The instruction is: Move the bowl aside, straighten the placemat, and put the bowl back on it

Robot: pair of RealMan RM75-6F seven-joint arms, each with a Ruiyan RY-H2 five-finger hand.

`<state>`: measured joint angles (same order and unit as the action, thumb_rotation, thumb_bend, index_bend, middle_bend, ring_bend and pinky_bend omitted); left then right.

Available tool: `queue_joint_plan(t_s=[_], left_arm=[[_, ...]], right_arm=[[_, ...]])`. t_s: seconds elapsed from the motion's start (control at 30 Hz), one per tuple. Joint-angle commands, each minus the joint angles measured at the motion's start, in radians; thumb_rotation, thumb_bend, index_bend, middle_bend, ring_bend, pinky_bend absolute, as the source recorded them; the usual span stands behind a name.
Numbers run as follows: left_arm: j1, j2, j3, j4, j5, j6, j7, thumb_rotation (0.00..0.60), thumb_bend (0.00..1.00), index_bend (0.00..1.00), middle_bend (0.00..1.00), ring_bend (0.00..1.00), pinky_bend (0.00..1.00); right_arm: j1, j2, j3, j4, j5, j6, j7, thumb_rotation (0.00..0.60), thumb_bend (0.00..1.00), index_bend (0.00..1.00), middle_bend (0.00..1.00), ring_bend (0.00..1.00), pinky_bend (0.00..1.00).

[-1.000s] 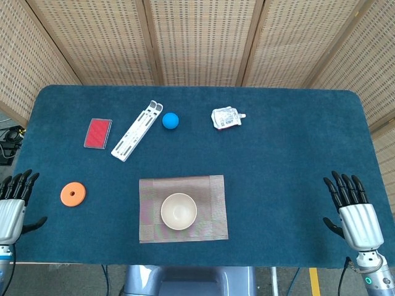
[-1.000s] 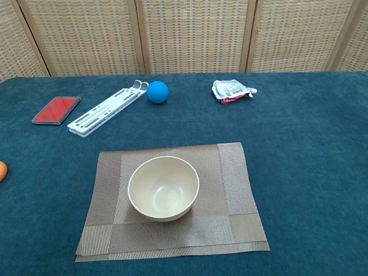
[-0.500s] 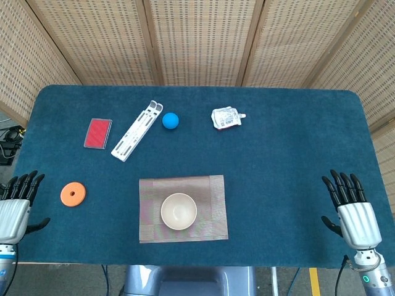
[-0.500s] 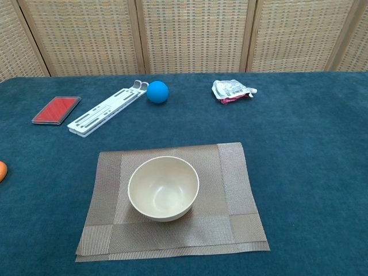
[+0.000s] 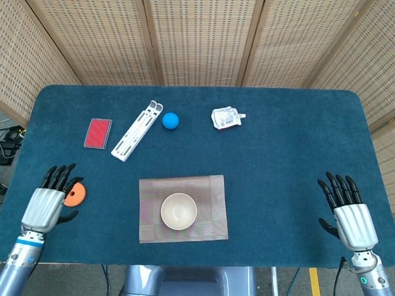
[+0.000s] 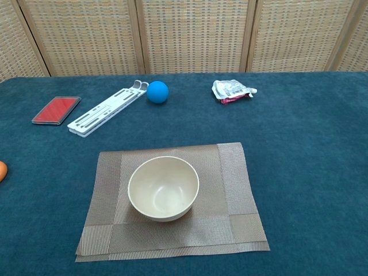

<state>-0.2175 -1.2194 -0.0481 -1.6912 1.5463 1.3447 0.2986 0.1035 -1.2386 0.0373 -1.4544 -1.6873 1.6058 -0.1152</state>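
The bowl point(image 5: 179, 211), cream, round and empty, is sitting upright near the middle of the mat point(image 5: 213, 209), a brown woven rectangle lying flat and nearly square to the table point(image 5: 278, 154) edge. The left hand point(image 5: 48, 201) is hovering well to the bowl's left, fingers spread, holding nothing, partly covering an orange disc point(image 5: 75, 196). The right hand point(image 5: 350, 214) is hanging far right of the mat, fingers spread, empty.

Setting: you're at a staged test bench — not a home | table point(image 5: 296, 142) wrapped in blue felt | woven-cane screen panels point(image 5: 197, 37) behind — cables point(image 5: 9, 139) on the floor at left
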Motion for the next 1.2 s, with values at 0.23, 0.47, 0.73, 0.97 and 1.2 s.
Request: queue_joint_plan(t_s=[0.23,0.47,0.73,0.97,1.2], left_arm=[[-0.166,-0.182,-0.034,-0.005,0.034,-0.182,0.133,0.6,0.14,0.48,0.0,0.0,0.0],[-0.25,-0.339,-0.041,0.05,0.02,-0.264,0.236,0.6,0.15,0.53,0.0,0.0,0.0],[-0.293,-0.415,-0.042,0.079,-0.054,-0.32,0.298,0.6,0.15,0.56,0.0,0.0,0.0],[-0.297,-0.422,-0.02,0.084,-0.071,-0.314,0.324,0.6,0.15,0.56,0.0,0.0,0.0],[-0.319,-0.457,-0.021,0.106,-0.086,-0.32,0.325,0.6,0.16,0.57,0.0,0.0,0.0]], right_arm=[[-0.004,0.012,0.009,-0.001,0.017,0.005,0.031,0.6,0.02,0.16,0.0,0.0,0.0],[-0.003,0.021,0.019,0.0,0.038,0.0,0.059,0.6,0.02,0.16,0.0,0.0,0.0],[-0.004,0.025,0.023,0.0,0.046,-0.001,0.077,0.6,0.02,0.16,0.0,0.0,0.0],[-0.006,0.033,0.029,-0.006,0.054,0.005,0.092,0.6,0.02,0.16,0.0,0.0,0.0],[-0.008,0.032,0.026,-0.01,0.049,0.007,0.087,0.6,0.02,0.16,0.0,0.0,0.0]])
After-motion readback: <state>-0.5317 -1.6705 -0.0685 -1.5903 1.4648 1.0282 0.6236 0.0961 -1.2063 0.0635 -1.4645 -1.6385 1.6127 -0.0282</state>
